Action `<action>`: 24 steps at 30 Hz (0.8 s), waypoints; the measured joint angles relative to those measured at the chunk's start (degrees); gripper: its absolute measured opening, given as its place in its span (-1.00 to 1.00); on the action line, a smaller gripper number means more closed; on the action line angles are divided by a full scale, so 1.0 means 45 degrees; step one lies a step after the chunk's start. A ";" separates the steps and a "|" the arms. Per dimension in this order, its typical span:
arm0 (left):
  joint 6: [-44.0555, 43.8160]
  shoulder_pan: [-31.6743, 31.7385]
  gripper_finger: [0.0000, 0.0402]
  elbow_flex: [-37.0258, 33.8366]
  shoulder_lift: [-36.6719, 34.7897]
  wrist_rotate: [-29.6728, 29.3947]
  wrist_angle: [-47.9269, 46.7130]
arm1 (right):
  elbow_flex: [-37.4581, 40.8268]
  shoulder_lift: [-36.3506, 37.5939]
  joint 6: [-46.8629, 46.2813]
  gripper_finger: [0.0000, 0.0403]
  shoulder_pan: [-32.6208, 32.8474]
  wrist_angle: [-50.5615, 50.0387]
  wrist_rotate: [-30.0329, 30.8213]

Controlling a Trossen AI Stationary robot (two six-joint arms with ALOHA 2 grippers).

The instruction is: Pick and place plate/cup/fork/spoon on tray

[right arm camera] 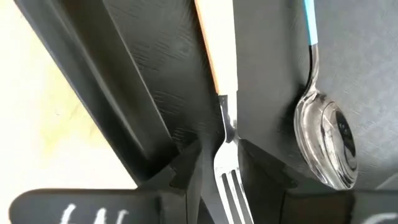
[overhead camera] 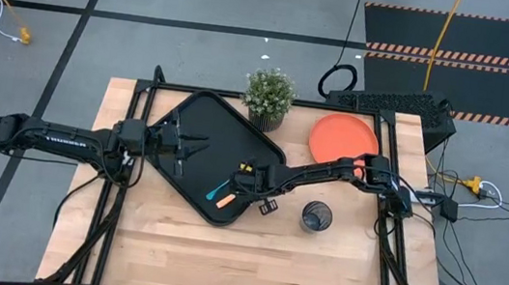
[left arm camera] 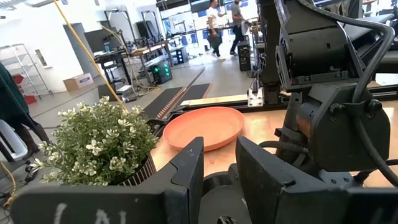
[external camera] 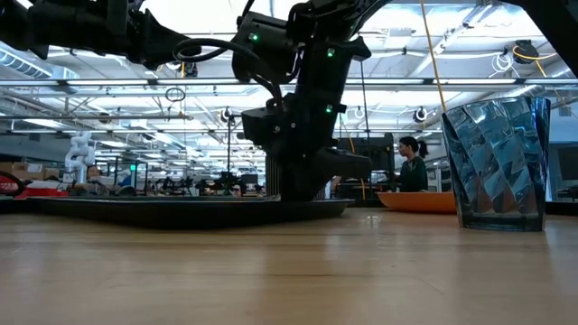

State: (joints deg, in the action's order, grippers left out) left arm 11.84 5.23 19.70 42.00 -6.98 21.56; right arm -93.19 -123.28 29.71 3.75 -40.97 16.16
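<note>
So the black tray [overhead camera: 200, 126] sits mid-frame in the high view. Right gripper [overhead camera: 241, 184] is low over its lower-right end, fingers [right arm camera: 264, 180] slightly apart, straddling the fork [right arm camera: 225, 134] lying on the tray, spoon [right arm camera: 326, 140] just beside it. Left gripper [overhead camera: 186, 144] hovers over the tray's left, narrowly parted and empty. Bare wood below.

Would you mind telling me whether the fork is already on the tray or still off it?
On it. The fork lies on the tray beside the spoon, between the right gripper fingers.
</note>
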 joint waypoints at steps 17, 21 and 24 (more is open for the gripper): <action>0.0310 0.0000 -0.52 0.0000 0.0000 -0.0034 -0.0107 | 0.0464 0.0053 0.0528 -0.54 -0.0556 0.1414 -0.0940; 0.0336 0.0000 -0.52 0.0000 -0.0003 -0.0126 -0.0107 | 0.0471 0.0039 0.0563 -0.54 -0.0467 0.2011 -0.0991; 0.0359 0.0000 -0.52 0.0000 0.0000 -0.0126 -0.0112 | 0.0486 0.0024 0.0583 -0.54 -0.0404 0.2309 -0.1026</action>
State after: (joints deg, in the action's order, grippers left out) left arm 13.45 5.23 19.70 42.00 -7.55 21.06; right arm -91.00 -123.17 32.34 1.94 -30.58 11.54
